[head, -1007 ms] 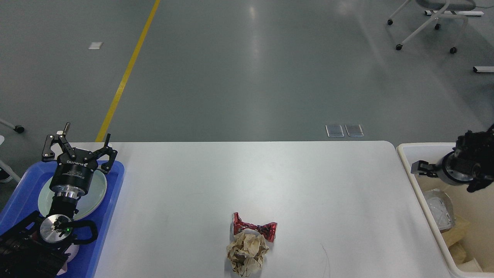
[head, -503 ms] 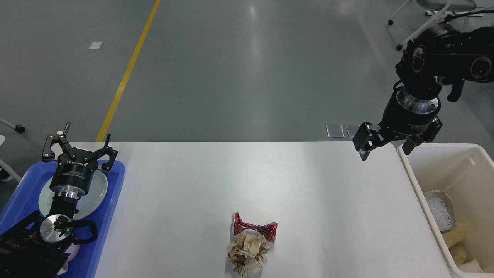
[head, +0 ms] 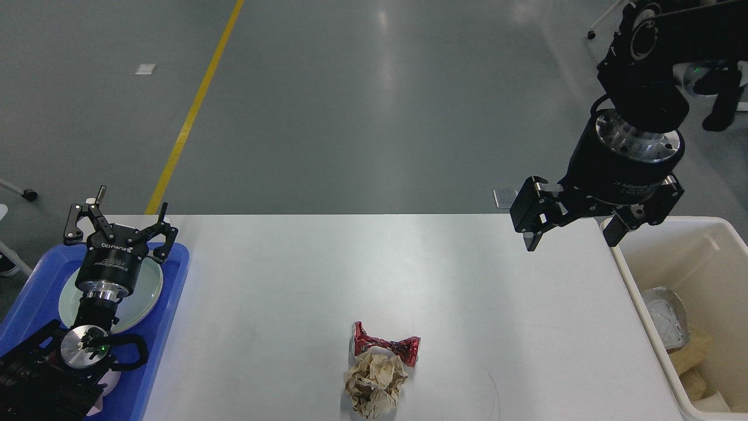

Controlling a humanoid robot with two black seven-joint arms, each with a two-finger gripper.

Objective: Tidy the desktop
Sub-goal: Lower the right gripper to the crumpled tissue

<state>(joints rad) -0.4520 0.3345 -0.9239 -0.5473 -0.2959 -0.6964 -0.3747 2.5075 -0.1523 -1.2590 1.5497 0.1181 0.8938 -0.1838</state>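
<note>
Hanging above the far right corner of the desktop (head: 467, 280), the right gripper (head: 572, 231) has fingers spread and empty. Crumpled paper (head: 374, 383) touches a red wrapper (head: 387, 345) near the front edge; the left gripper (head: 120, 219) gapes over the blue tray (head: 169, 304)

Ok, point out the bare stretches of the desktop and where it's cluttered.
The desktop is bare between the blue tray and the red wrapper, and from the wrapper across to the bin. The only clutter is the wrapper touching the crumpled paper near the front edge.

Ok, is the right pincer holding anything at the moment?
No, the right pincer hangs open and empty above the desktop's far right corner, beside the bin.
</note>
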